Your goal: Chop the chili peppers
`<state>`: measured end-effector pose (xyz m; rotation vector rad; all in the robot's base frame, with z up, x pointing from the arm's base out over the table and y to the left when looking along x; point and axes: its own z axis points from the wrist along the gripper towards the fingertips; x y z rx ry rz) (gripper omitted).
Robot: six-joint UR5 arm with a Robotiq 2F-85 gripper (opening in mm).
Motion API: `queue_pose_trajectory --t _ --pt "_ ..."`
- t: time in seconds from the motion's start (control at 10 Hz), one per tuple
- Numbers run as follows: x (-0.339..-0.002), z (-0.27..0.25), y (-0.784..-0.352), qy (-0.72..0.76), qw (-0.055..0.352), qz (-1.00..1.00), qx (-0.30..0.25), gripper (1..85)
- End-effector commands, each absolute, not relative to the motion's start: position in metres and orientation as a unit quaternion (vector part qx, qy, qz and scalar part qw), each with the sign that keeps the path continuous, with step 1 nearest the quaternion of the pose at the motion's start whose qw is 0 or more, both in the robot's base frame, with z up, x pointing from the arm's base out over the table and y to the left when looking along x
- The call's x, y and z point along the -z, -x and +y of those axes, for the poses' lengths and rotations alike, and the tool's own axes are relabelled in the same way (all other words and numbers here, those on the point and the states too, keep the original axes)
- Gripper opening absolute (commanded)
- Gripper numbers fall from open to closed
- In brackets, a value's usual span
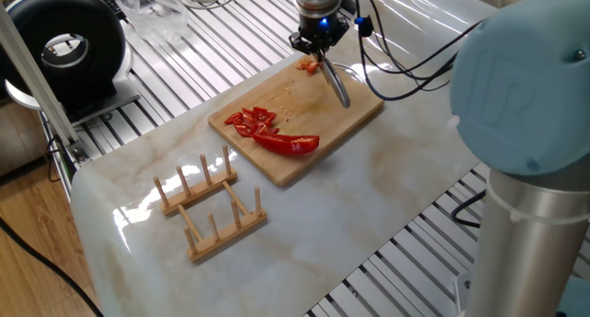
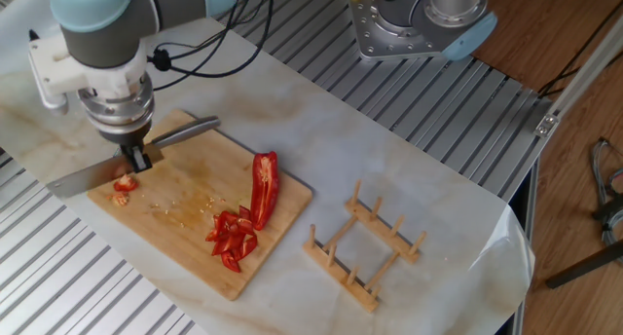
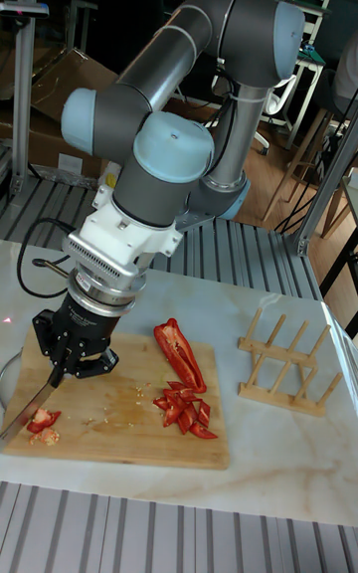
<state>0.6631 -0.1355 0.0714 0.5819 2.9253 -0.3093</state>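
Observation:
A long red chili pepper half lies on the wooden cutting board. A heap of cut red bits sits beside it. My gripper is shut on a knife at the board's far end. The blade rests low against a small red piece.
A wooden dish rack stands on the marble top beside the board. A black round device sits at the back left. My arm's base and cables lie behind the table.

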Motion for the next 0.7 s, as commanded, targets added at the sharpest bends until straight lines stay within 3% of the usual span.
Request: queue_pose_trajectory --t 0.0,0.2,0.5,0.6 --pt "-0.074 -0.141 -0.677 -0.175 0.082 0.973 0.123 1.3" --pt "-0.074 -0.144 -0.657 -0.156 0.045 0.978 0.133 1.3" --pt "-0.089 -0.146 -0.653 -0.121 0.043 0.979 0.157 1.3" --pt "-0.093 -0.134 -0.648 -0.105 0.041 0.984 0.141 1.3"
